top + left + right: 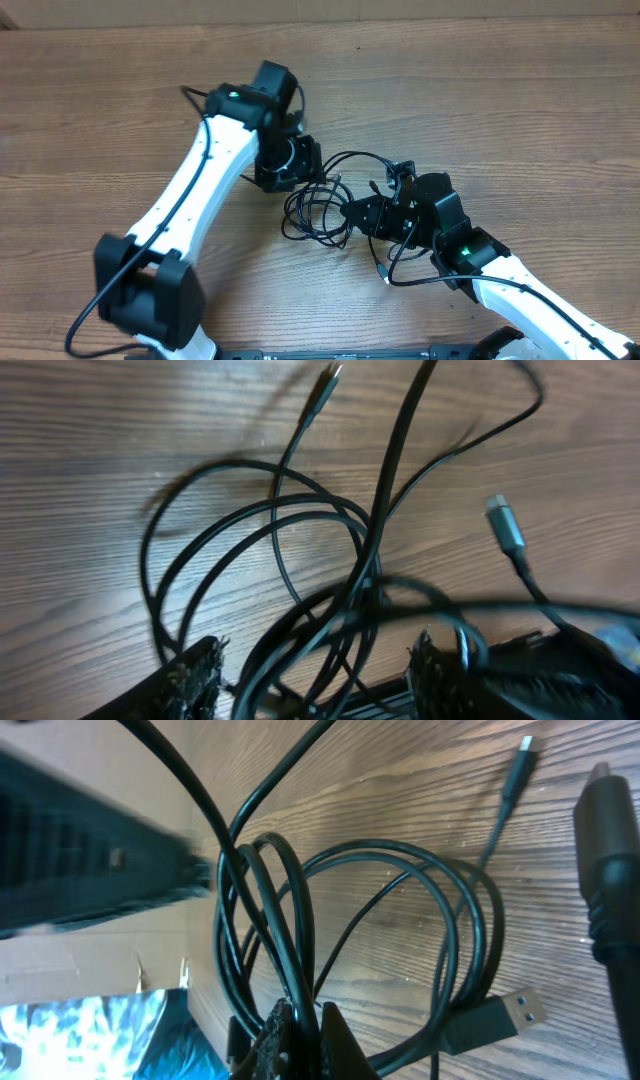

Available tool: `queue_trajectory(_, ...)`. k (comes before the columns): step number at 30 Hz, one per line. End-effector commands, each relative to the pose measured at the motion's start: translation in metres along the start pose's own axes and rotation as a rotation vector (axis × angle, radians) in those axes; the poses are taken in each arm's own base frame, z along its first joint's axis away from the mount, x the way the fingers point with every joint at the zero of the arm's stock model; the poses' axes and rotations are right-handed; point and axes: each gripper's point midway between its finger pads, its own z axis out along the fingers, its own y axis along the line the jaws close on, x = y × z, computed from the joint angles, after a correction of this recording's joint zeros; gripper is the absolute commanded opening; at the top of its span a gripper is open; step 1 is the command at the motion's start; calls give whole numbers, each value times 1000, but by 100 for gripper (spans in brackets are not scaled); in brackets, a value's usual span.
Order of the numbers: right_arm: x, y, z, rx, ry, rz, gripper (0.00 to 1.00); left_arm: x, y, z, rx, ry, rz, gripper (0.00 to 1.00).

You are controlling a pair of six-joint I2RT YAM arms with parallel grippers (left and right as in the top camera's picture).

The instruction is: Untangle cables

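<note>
Cables [318, 205] hang as one looped tangle above the table [90, 110]. The left gripper [297, 170] sits just beside the tangle's far-left edge, jaws apart, with strands running between them. The right gripper [365, 215] is at the tangle's right edge, directly opposite the left one and clamped on a strand, so the loops lie between the two. One loose end [385, 272] trails out of the tangle's near-right side and hangs above the table, on the near side of the right gripper.
</note>
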Motion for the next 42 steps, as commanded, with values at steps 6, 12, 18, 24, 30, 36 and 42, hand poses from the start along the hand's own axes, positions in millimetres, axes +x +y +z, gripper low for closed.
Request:
queue_trajectory(6,-18,20,-15,-85,-24,-54,4,-6,21,38,-170,42,-4,38)
queue_trajectory(12,-49,37,-56,-221,-86,-71,4,-12,38,53,-272,42,1,29)
queue_trajectory(18,-71,59,-104,-393,-117,-131,4,-23,45,75,-290,44,-18,15)
queue_trajectory(24,-78,59,-125,-447,-113,-132,4,-31,55,92,-326,44,-37,15)
queue_trajectory(30,-96,55,-150,-463,-180,-163,4,-35,83,97,-469,37,-39,15)
queue_trajectory(36,-106,46,-159,-442,-231,-162,4,-39,94,92,-524,14,-50,14)
queue_trajectory(42,-109,30,-154,-379,-267,-190,28,-43,98,90,-519,5,-72,18)
